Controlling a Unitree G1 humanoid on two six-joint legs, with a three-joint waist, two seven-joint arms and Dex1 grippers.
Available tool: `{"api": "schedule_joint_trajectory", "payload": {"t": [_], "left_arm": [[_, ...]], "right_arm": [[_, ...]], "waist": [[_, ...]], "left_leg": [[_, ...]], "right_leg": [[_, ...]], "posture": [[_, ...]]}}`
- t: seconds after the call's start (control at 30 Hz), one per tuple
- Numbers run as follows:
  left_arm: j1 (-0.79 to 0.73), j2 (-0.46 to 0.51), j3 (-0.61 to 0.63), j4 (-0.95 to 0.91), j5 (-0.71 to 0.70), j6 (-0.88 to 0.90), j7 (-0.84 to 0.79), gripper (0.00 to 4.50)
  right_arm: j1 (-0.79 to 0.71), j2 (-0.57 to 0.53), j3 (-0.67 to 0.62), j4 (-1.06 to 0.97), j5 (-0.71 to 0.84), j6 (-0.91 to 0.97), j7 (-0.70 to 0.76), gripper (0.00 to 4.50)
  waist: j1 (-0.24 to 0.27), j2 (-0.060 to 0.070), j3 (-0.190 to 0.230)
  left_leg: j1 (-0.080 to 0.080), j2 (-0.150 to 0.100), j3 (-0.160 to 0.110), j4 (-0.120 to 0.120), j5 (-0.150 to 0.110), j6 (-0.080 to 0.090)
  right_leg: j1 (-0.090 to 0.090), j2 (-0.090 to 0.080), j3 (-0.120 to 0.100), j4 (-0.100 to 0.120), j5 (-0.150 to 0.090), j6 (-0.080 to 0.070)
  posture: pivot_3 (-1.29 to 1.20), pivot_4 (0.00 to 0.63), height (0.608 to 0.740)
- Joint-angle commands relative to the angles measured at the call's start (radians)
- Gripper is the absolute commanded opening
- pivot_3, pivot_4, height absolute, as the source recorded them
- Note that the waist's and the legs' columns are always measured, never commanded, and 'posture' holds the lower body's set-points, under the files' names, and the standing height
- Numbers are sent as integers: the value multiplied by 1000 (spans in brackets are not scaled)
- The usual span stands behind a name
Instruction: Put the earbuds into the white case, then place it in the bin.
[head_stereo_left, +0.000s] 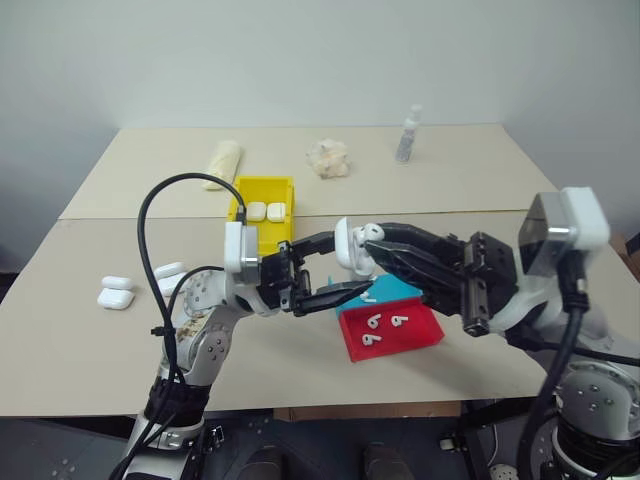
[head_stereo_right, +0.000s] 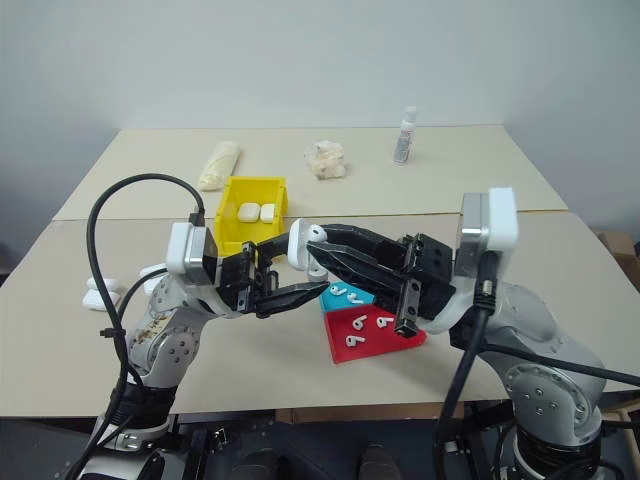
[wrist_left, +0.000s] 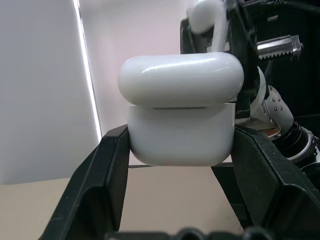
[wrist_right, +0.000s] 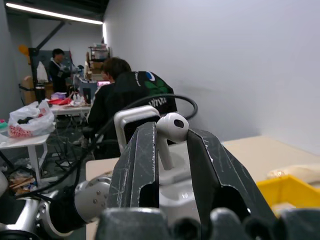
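Observation:
My left gripper (head_stereo_left: 347, 264) is shut on the white case (head_stereo_left: 344, 248) and holds it in the air above the table's front half. In the left wrist view the case (wrist_left: 180, 115) sits between both fingers with its lid over the body. My right gripper (head_stereo_left: 371, 243) reaches in from the right, part open around one of the earbuds (head_stereo_left: 373, 231), which is right at the case's top. The right wrist view has that earbud (wrist_right: 171, 131) stem-down between the fingers, the case just behind it. The yellow bin (head_stereo_left: 240, 205) stands behind the grippers with two white cases inside.
A red tray (head_stereo_left: 425, 330) with three earbuds lies under the right gripper, and a blue tray (head_stereo_left: 398, 289) touches it. Two more white cases (head_stereo_left: 115, 293) lie at the table's left. A spray bottle (head_stereo_left: 407, 135), a crumpled cloth (head_stereo_left: 328, 158) and a rolled cloth (head_stereo_left: 222, 164) are at the back. People sit in the background (wrist_right: 125, 95).

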Motion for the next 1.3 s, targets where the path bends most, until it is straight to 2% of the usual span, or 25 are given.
{"api": "schedule_joint_trajectory", "payload": {"t": [0.03, 0.7, 0.8, 0.87, 1.13, 1.3], "left_arm": [[-10, -7, 3, -36, -13, -13, -5, 2752], [-2, -12, 6, -29, -1, -33, -12, 2752], [-2, -13, 7, -27, -1, -35, -13, 2752], [-1, -12, 6, -23, 0, -38, -15, 2752], [2, -7, 12, -4, 6, -42, -25, 2752], [-6, -9, 7, 54, 50, -74, -24, 2752]], "right_arm": [[-1, -6, 7, -18, -13, -46, 9, 904], [35, -24, 41, -7, -35, -58, 42, 904], [38, -25, 48, -13, -43, -61, 41, 1661], [39, -28, 51, -14, -52, -62, 37, 2335], [67, -50, 16, -18, -22, -94, 85, 2335], [61, -102, -44, -2, 6, -107, 131, 2335]], "waist": [[-1, 0, 0], [0, 0, 0], [0, 0, 0], [0, 0, 0], [0, 0, 0], [1, 0, 0]], "left_leg": [[0, 0, 0, 0, 0, 0], [0, 0, 0, 0, 0, 0], [0, 0, 0, 0, 0, 0], [0, 0, 0, 0, 0, 0], [0, 0, 0, 0, 0, 0], [0, 0, 0, 0, 0, 0]], "right_leg": [[0, 0, 0, 0, 0, 0], [0, 0, 0, 0, 0, 0], [0, 0, 0, 0, 0, 0], [0, 0, 0, 0, 0, 0], [0, 0, 0, 0, 0, 0], [0, 0, 0, 0, 0, 0]], "posture": [[0, 150, 740], [0, 150, 740], [0, 150, 740], [0, 150, 740], [0, 150, 740], [0, 150, 740]]}}
